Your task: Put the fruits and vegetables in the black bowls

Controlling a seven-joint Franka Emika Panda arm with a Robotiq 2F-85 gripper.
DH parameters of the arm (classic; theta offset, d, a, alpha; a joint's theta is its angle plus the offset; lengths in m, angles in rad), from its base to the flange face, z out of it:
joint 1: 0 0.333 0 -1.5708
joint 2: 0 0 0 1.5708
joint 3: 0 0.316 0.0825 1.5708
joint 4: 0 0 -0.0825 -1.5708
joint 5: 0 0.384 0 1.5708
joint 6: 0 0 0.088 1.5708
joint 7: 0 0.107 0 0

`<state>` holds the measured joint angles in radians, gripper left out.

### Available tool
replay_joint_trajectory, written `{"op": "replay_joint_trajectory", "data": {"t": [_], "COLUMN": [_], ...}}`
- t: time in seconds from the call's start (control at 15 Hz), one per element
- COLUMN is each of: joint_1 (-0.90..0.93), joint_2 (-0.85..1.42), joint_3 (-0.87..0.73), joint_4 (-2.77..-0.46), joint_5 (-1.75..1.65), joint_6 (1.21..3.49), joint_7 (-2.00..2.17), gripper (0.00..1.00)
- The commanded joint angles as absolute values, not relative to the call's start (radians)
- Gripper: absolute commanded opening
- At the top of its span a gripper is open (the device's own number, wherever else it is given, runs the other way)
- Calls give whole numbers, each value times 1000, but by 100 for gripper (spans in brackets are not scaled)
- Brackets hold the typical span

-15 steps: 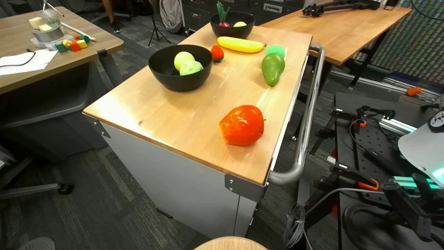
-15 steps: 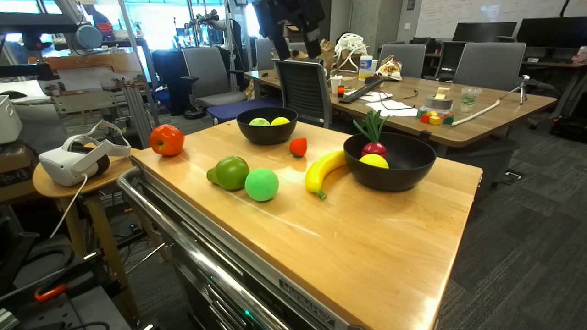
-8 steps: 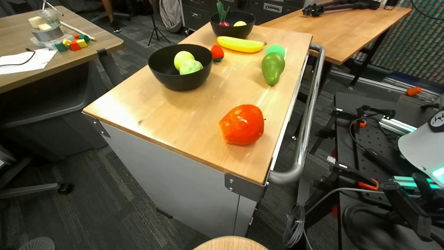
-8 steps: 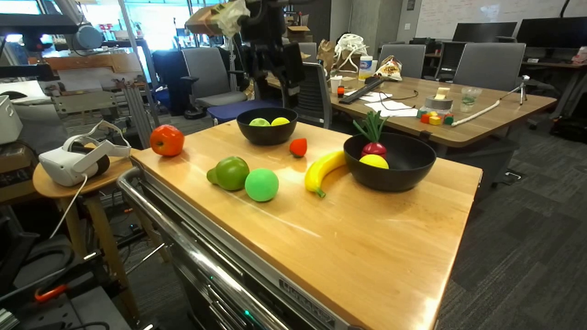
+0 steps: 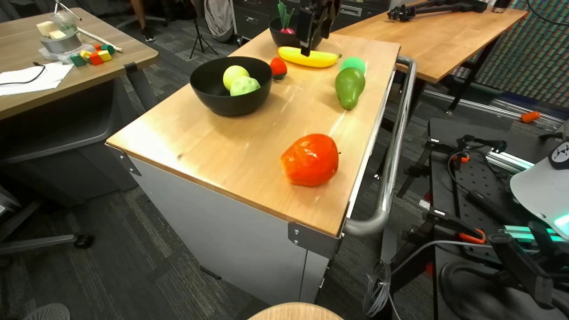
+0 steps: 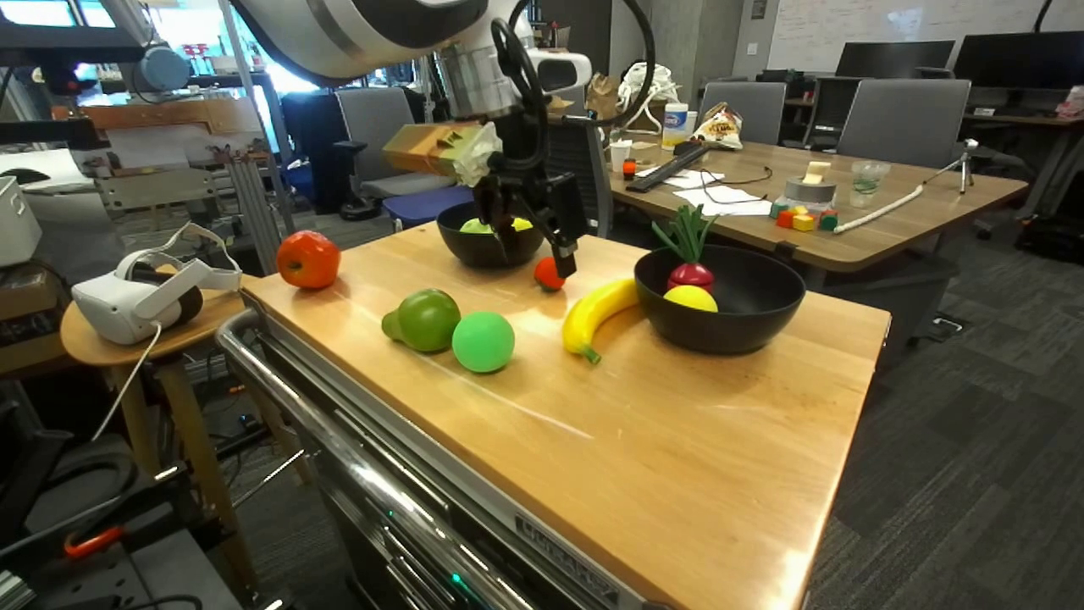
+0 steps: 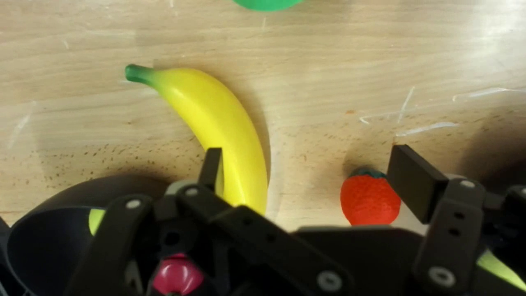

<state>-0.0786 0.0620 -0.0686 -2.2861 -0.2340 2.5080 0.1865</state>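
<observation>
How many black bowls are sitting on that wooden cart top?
2. One black bowl, holding a radish, stands beside the banana; the second bowl, holding two yellow-green pieces, stands near the strawberry. I see no sign of a hidden one.

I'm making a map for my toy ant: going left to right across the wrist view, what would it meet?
Black bowl, yellow banana, round green thing, red strawberry, yellow-green piece at the right edge.

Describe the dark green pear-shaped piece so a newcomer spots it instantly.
Find the wooden cart top with a metal handlebar along one edge. Near that edge, the pear-shaped piece lies on its side beside a light green ball. Unlike the ball, it is darker and tapers to a narrow end.
</observation>
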Motion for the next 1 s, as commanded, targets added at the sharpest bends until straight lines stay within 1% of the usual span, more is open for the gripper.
{"op": "replay_joint_trajectory", "data": {"t": [0.0,0.33,0.4,0.53,0.6,0.67,0.8,0.93], "joint_1": [-74,-66,-64,-58,-54,-50,-42,-34], "joint_2": [110,170,181,202,210,218,227,224], "joint_3": [-95,-137,-145,-160,-166,-172,-180,-182], "joint_4": [-2279,-2276,-2275,-2269,-2266,-2265,-2260,-2261], "joint_5": [-323,-406,-420,-448,-462,-471,-486,-491], "joint_6": [2557,2592,2604,2625,2632,2640,2650,2650], "joint_7": [233,293,306,332,344,354,369,383], "gripper": [100,100,98,89,77,76,57,40]}}
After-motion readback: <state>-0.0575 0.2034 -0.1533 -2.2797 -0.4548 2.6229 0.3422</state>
